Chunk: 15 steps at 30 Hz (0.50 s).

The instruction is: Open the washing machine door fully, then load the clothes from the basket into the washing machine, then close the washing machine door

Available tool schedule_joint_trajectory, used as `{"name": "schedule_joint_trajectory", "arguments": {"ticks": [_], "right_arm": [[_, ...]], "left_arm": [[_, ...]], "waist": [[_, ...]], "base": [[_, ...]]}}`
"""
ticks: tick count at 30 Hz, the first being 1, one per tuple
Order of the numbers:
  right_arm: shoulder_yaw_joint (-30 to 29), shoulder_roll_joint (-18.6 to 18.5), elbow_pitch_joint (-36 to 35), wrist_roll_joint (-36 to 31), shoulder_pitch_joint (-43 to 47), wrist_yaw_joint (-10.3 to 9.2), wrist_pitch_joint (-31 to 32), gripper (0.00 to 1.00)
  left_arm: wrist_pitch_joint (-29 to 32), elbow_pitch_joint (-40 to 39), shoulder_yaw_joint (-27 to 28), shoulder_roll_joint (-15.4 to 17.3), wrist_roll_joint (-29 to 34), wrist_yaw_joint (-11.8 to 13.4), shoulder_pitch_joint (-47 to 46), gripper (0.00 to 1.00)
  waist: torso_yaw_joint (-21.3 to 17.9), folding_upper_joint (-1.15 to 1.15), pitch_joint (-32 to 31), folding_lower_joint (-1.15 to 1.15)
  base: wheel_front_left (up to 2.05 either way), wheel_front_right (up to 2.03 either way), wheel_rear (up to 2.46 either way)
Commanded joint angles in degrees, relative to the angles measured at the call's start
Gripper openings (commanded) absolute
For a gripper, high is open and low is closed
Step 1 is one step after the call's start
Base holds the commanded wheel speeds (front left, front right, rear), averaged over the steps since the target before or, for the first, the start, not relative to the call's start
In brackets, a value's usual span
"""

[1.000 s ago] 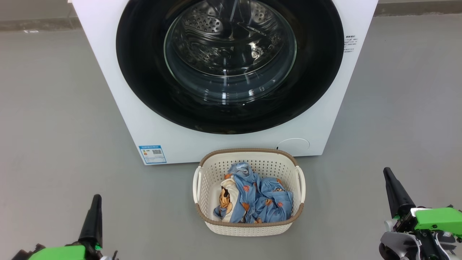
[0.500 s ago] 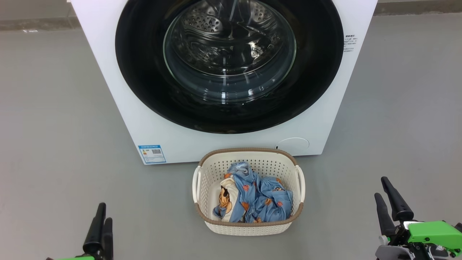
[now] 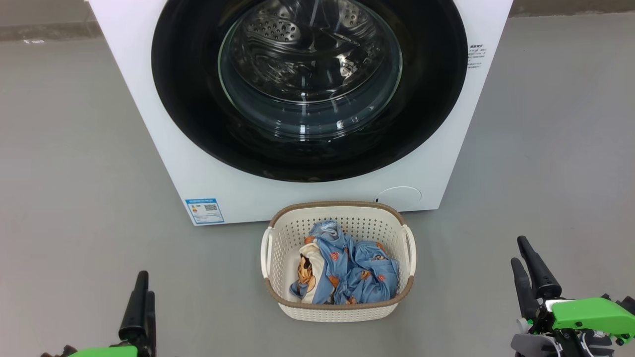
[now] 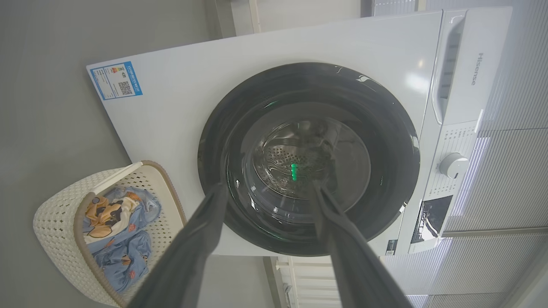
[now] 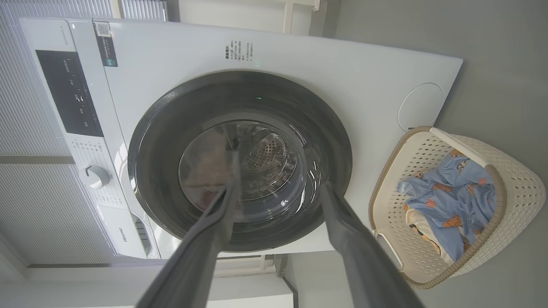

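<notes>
Now, your left hand (image 3: 146,283) and right hand (image 3: 517,249) both hang empty, fingers apart; hook the shut washing machine door (image 3: 310,84) at its rim and swing it wide, clearing the basket (image 3: 337,204) of clothes (image 3: 357,272) before it.

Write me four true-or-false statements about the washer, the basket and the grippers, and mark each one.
1. The round, black-rimmed glass door of the white front-loading washing machine is shut. True.
2. The light blue printed clothes lie in the cream perforated plastic basket. True.
3. The basket stands at the machine's left side. False: it stands on the grey floor in front, below the door.
4. The left gripper is shut on a garment. False: it and the right gripper are open, empty.
</notes>
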Motion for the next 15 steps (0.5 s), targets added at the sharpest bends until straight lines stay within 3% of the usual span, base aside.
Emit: {"name": "schedule_joint_trajectory", "arguments": {"ticks": [1,15], "right_arm": [[0.6,-1.2,-1.94,-0.71,-2.84,0.13,-0.62,1.0],[4.32,-3.55,-3.04,-4.89,-4.21,0.15,-3.76,1.0]], "left_arm": [[-0.71,-2.05,0.12,0.93,0.94,-0.05,-2.6,1.0],[-3.08,-2.63,-0.76,1.17,7.98,-0.05,-3.22,1.0]], "waist": [[-0.07,0.0,0.01,0.0],[-0.79,0.0,0.02,0.0]], "base": [[0.0,0.0,0.0],[0.0,0.0,0.0]]}}
